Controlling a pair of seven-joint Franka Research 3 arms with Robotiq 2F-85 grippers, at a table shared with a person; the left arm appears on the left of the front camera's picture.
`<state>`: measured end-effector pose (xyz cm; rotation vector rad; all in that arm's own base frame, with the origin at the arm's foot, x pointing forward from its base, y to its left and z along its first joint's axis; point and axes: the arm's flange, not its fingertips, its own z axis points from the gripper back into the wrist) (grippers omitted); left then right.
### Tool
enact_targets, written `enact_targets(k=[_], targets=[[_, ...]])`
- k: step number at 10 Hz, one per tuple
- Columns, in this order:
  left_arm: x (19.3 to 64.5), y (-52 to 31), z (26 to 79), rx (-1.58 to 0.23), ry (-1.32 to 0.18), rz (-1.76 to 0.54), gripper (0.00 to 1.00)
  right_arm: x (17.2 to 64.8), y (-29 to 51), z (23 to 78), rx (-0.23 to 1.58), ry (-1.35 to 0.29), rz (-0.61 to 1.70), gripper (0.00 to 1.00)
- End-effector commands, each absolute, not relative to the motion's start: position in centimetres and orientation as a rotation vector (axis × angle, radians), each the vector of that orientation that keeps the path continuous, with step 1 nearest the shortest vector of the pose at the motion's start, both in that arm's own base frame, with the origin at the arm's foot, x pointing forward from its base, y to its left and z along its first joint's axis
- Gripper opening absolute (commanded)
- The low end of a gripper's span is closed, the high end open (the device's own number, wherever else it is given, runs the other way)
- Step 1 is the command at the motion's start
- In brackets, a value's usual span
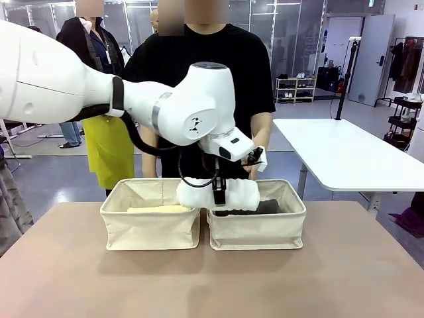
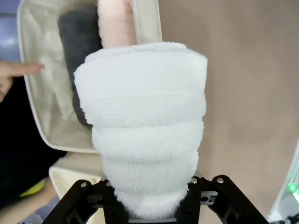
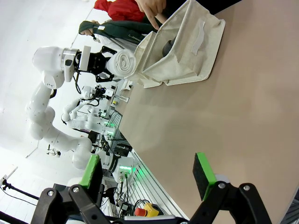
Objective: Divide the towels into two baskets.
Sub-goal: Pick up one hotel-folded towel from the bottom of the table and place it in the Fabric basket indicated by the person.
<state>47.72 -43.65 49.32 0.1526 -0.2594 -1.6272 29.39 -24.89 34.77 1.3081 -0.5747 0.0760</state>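
Note:
My left gripper [image 1: 218,191] is shut on the rolled white towel [image 1: 242,195] and holds it in the air above the inner edges of the two cream baskets. The left basket [image 1: 149,232] holds a yellow towel [image 1: 158,209]. A dark grey towel [image 1: 260,207] lies in the right basket [image 1: 258,233]. In the left wrist view the white towel [image 2: 145,135] rises from my left gripper [image 2: 149,207], with the dark grey towel [image 2: 79,42] and a pinkish-beige towel [image 2: 117,23] below in a basket [image 2: 44,121]. My right gripper [image 3: 147,177] stands open above the bare table, holding nothing.
A person stands behind the baskets, one hand [image 1: 256,161] just past the right basket and a finger [image 2: 21,70] at its far wall. The brown table [image 1: 199,285] is bare in front of the baskets. A white table [image 1: 351,156] stands at the back right.

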Motion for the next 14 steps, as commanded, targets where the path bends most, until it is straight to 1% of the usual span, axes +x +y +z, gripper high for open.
enact_targets(k=[1, 3, 4, 5, 6, 7, 8, 9, 10, 11, 12, 13, 14], targets=[[50.2, -47.2, 49.2, 0.212, -0.308, -1.641, 0.37, 29.2, -24.7, 35.2, 1.314, -0.56, 0.052, 0.98], [51.8, -49.6, 47.9, 0.244, -0.387, -1.662, 0.37, 29.2, -24.7, 35.2, 1.314, -0.56, 0.052, 0.98], [52.8, -50.5, 46.8, 0.284, -0.441, -1.599, 0.37, 29.2, -24.7, 35.2, 1.314, -0.56, 0.052, 0.98], [52.8, -50.8, 45.8, 0.271, -0.478, -1.614, 0.37, 29.2, -24.7, 35.2, 1.314, -0.56, 0.052, 0.98], [53.0, -50.9, 45.1, 0.259, -0.453, -1.618, 0.37, 29.2, -24.7, 35.2, 1.314, -0.56, 0.052, 0.98], [52.9, -50.9, 44.7, 0.257, -0.462, -1.592, 0.37, 29.2, -24.7, 35.2, 1.314, -0.56, 0.052, 0.98], [52.9, -50.9, 44.5, 0.296, -0.492, -1.537, 0.37, 29.2, -24.7, 35.2, 1.314, -0.56, 0.052, 0.98], [52.8, -50.9, 44.4, 0.283, -0.491, -1.535, 0.49, 29.2, -24.7, 35.2, 1.314, -0.56, 0.052, 0.98], [52.8, -50.9, 44.4, 0.27, -0.496, -1.535, 0.53, 29.2, -24.7, 35.2, 1.314, -0.56, 0.052, 0.98], [52.7, -51.0, 44.4, 0.265, -0.496, -1.532, 0.66, 29.2, -24.7, 35.2, 1.314, -0.56, 0.052, 0.98], [52.7, -51.2, 44.3, 0.267, -0.497, -1.532, 0.7, 29.2, -24.7, 35.2, 1.314, -0.56, 0.052, 0.98], [52.7, -51.2, 44.5, 0.272, -0.499, -1.531, 0.82, 29.2, -24.7, 35.2, 1.314, -0.56, 0.052, 0.98], [52.7, -51.2, 44.6, 0.272, -0.501, -1.531, 0.77, 29.2, -24.7, 35.2, 1.314, -0.56, 0.052, 0.98]])
